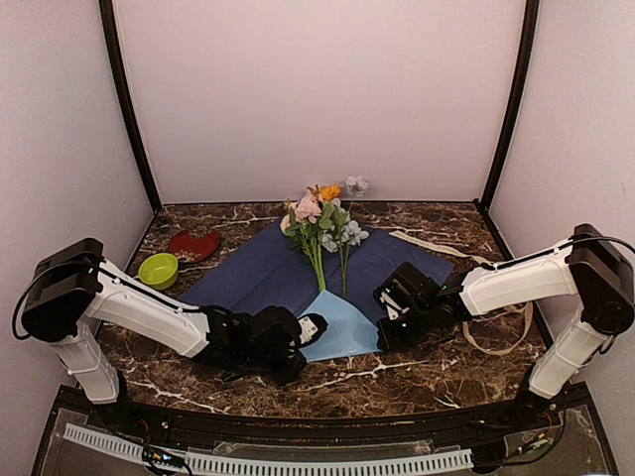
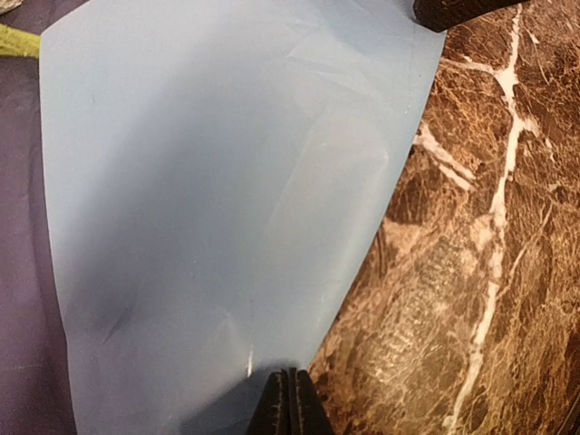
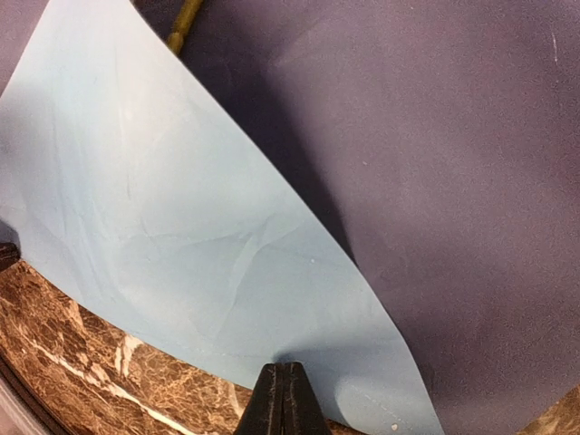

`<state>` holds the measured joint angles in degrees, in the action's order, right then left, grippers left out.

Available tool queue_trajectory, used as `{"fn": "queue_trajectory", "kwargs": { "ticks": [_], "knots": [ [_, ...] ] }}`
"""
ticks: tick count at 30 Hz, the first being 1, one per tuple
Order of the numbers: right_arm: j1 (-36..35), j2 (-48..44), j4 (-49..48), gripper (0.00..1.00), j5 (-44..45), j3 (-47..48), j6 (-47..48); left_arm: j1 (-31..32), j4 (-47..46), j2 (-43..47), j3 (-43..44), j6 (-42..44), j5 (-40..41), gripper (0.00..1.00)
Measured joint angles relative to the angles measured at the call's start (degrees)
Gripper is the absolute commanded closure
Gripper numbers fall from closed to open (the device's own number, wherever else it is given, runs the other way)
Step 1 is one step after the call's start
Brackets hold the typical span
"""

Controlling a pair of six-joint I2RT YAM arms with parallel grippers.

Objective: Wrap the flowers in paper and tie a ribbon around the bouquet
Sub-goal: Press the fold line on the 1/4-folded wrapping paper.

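Paper (image 1: pixel 258 273) lies navy face up on the table (image 1: pixel 427 372), set as a diamond. Its 6 o'clock corner is folded back toward 12, showing a light-blue triangle.

Left end effector (image 1: pixel 319 325) is at the flap's 9 o'clock edge. In the left wrist view (image 2: pixel 290 376) the fingers are pressed together, tips right on the edge of the light-blue sheet (image 2: pixel 227 181), which looks pressed down under them.

Right end effector (image 1: pixel 385 329) is at the flap's 3 o'clock edge. In the right wrist view (image 3: pixel 290 372) the fingers are also pressed together, pressing down on the blue flap (image 3: pixel 181 245). The flap throws a shadow on the navy behind it, so it is lifted a little.

Both arms reach in low from 8 and 4 o'clock.

Flowers (image 1: pixel 322 223) lie on the navy face, long axis 12 to 6, blooms at 12 and stems pointing to 6. The stem ends stop just at the flap's tip.

Ribbon (image 1: pixel 427 243) lies on the table at 2 o'clock of the paper, trailing toward 4 in a loose loop near the right arm.

A green bowl (image 1: pixel 159 270) and a red dish (image 1: pixel 193 245) sit at 9 to 10 o'clock, off the paper.
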<state>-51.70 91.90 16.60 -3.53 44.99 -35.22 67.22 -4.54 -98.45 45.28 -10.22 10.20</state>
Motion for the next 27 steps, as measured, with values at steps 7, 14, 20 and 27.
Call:
{"fn": "queue_trajectory", "kwargs": {
  "ticks": [7,14,20,27],
  "knots": [
    [0.0,0.0,0.0,0.98,0.0,0.0,0.0,-1.3,1.5,3.7,-3.9,-8.1,0.5,1.00],
    [0.0,0.0,0.0,0.98,0.0,0.0,0.0,-1.8,5.5,8.4,-7.4,-16.3,1.7,1.00],
    [0.0,-0.2,-0.4,0.98,0.0,-0.3,0.0,-1.8,10.3,11.6,-8.8,-21.3,1.9,1.00],
    [0.0,-0.4,-1.2,0.98,0.0,-0.9,0.0,-2.2,18.4,16.2,-10.2,-25.6,3.6,1.00]
  ]
}}
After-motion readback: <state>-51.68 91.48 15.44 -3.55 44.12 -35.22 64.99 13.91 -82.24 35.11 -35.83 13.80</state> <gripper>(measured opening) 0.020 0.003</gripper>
